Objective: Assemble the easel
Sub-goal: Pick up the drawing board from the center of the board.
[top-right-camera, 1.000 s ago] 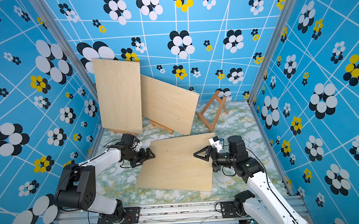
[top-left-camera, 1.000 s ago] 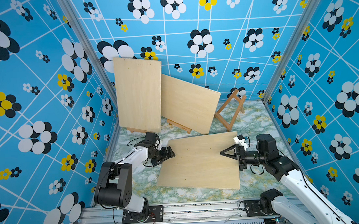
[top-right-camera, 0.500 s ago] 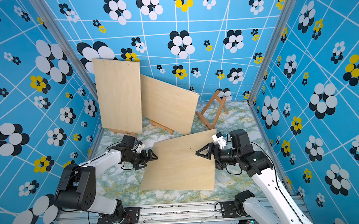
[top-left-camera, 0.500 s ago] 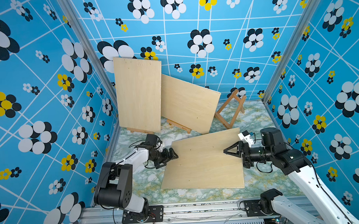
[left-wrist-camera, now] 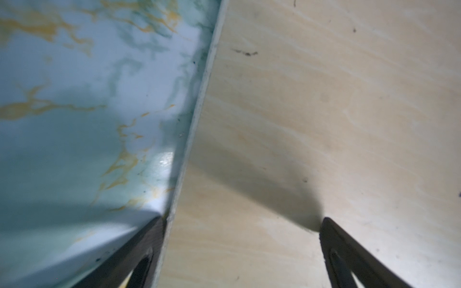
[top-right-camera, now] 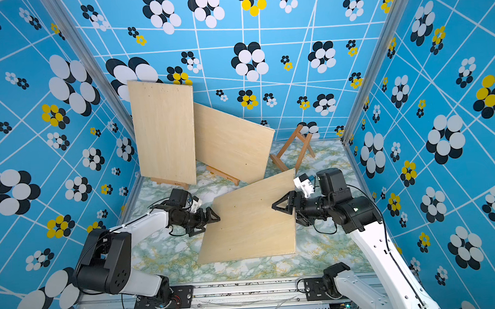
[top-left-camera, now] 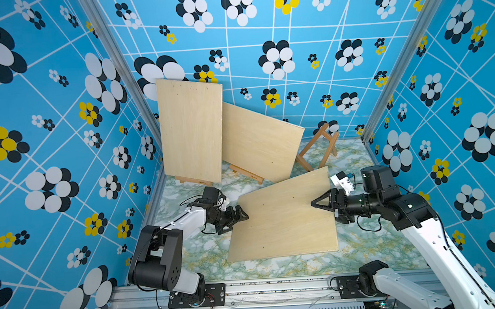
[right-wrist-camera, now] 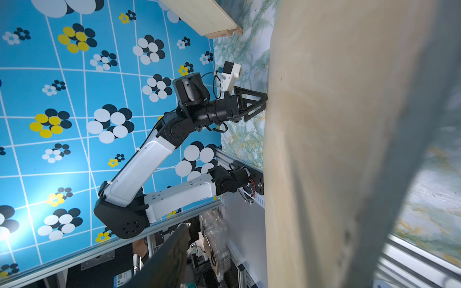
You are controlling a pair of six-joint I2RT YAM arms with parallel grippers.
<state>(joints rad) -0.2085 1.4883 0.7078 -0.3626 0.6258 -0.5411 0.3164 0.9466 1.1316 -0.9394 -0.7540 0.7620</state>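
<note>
Pale rectangular plywood panel (top-left-camera: 282, 217) on the green-marbled bench (top-left-camera: 363, 242): right edge now lifted, far right corner higher, near left corner slid rightward. Right pincer (top-left-camera: 323, 209) has risen with that edge, jaws narrower around it. Left pincer (top-left-camera: 240, 223) has edged forward, fingers either side of the panel's left edge.

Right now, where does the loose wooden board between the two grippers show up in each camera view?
Top view: board at centre, between left gripper and right gripper.
Top view: board at centre again.
Left wrist: board fills over half the picture.
Right wrist: board is the wide tan band.
Shared landmark: the left gripper at the board's edge, seen in all four.
</note>
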